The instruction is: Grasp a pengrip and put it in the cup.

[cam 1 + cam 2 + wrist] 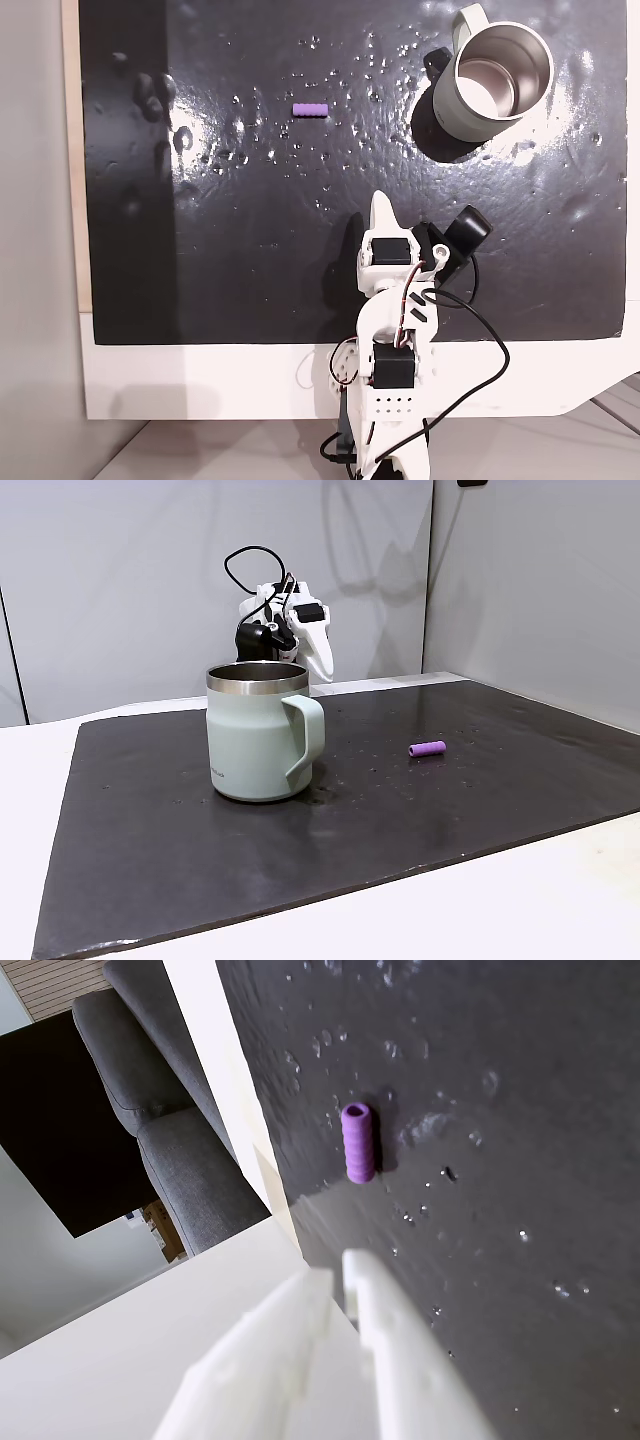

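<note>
The pengrip (pixel 309 109) is a tiny purple ribbed tube lying alone on the black mat, well to the left of the cup in a fixed view. It also lies to the right of the cup in the other fixed view (pixel 427 749). The cup (pixel 446 108) is a pale grey-green mug with a steel inside, standing upright at the mat's far right corner (pixel 250 745). My white gripper (pixel 381 203) hangs over the mat's near middle, far from both. In the wrist view its fingers (pixel 335 1265) lie together, shut on nothing, with the pengrip (pixel 359 1142) ahead of the tips.
The black mat (pixel 200 250) covers most of a white table; its surface is glossy with small bumps. My arm's base and loose cables (pixel 470 330) sit at the near edge. A grey seat (pixel 170 1150) stands beyond the table in the wrist view.
</note>
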Motion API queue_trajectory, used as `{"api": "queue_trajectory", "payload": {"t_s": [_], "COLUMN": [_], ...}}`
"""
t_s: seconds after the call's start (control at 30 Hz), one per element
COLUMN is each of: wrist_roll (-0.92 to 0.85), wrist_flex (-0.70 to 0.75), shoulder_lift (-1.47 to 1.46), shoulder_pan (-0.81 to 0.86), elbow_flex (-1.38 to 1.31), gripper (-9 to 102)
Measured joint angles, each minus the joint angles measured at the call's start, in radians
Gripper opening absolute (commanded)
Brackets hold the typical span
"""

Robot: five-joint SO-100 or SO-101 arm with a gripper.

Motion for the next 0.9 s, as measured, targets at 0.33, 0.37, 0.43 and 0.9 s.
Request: {"api": "queue_trajectory", "payload": {"t_s": [0.33, 0.37, 0.43, 0.9], "wrist_roll": [-0.075, -0.075, -0.075, 0.132], "wrist_flex": [0.143, 0.149, 0.150, 0.448], "shoulder_lift": [-0.037, -0.066, -0.143, -1.011], "shoulder_pan": [-0.005, -0.023, -0.057, -0.152], "elbow_flex": [-0.126, -0.167, -0.270, -1.131], "gripper": [0, 0, 0, 11]}}
